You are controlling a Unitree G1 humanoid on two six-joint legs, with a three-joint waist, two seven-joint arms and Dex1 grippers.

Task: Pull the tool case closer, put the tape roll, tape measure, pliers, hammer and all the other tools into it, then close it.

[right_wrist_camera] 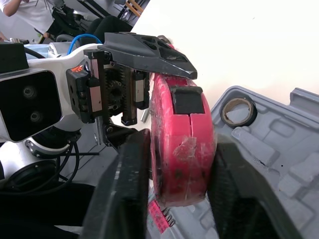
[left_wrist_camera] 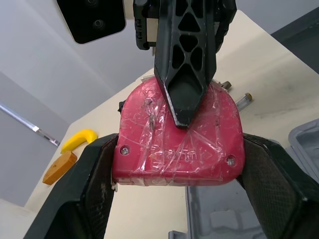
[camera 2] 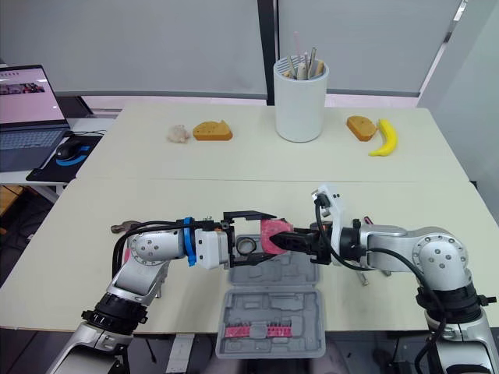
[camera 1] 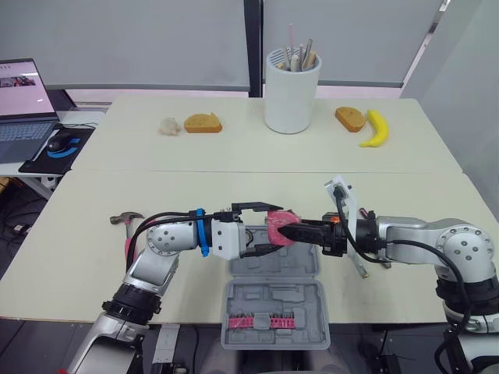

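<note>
Head view: step was tape measure into tool case. Left end effector and right end effector both gripped it mid-air. Case lay open directly beneath, apparently overhanging counter edge.
Left wrist: fingers clenched its rim.
Right wrist: clamped flat faces; tape roll seated just beyond.
Next, likely: one lets go, other lowers. Tight clearance.

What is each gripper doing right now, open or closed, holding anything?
Left gripper: closed on the red tape measure.
Right gripper: closed on the tape measure's flat faces.
</note>
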